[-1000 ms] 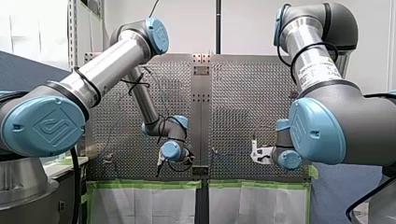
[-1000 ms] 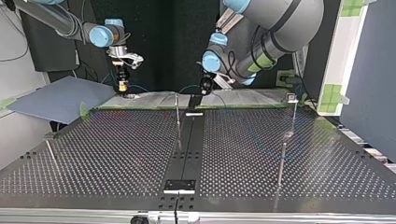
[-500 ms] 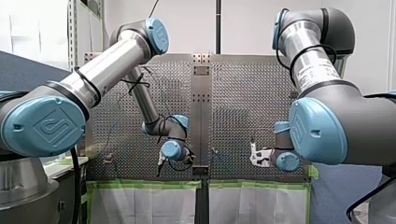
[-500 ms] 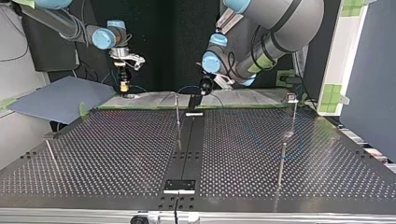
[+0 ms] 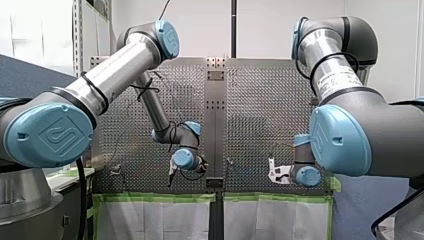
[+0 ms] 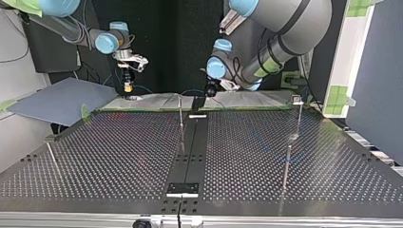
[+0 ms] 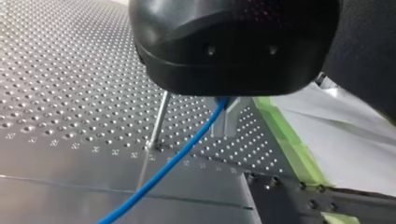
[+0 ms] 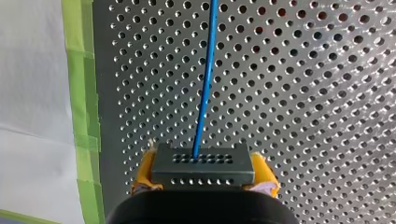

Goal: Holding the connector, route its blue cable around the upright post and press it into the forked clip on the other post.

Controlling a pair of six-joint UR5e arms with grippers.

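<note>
Connector (image 8: 203, 164), a dark block with rows of small holes, clamped crosswise in the right jaws, with yellow pads (image 8: 264, 171) tight against its two ends. Blue cable (image 8: 205, 79) out of the holed face, running straight ahead of the jaws, close over the perforated tabletop (image 8: 303, 93). Beside it, green tape (image 8: 80, 93) along the tabletop's edge and a white sheet (image 8: 32, 93) beyond that.

In the top view, the connector (image 6: 127, 87) hanging nose-down above the tabletop's far edge, toward that view's far left corner. Whether touching the surface or just off it, unclear.

Left jaws not clearly made out at the black housing (image 7: 233, 42) in the left wrist view, so impossible to tell whether open or closed, though the cable is held there. Cable (image 7: 182, 154) out from beneath that housing, slanting down across the tabletop and passing a thin post (image 7: 159, 122), near its foot but apart from it. Something pale right at the cable at the point of emerging, contact unclear. In the top view, left jaws near the middle of the far edge, just beyond the central post (image 6: 181, 121).
</note>
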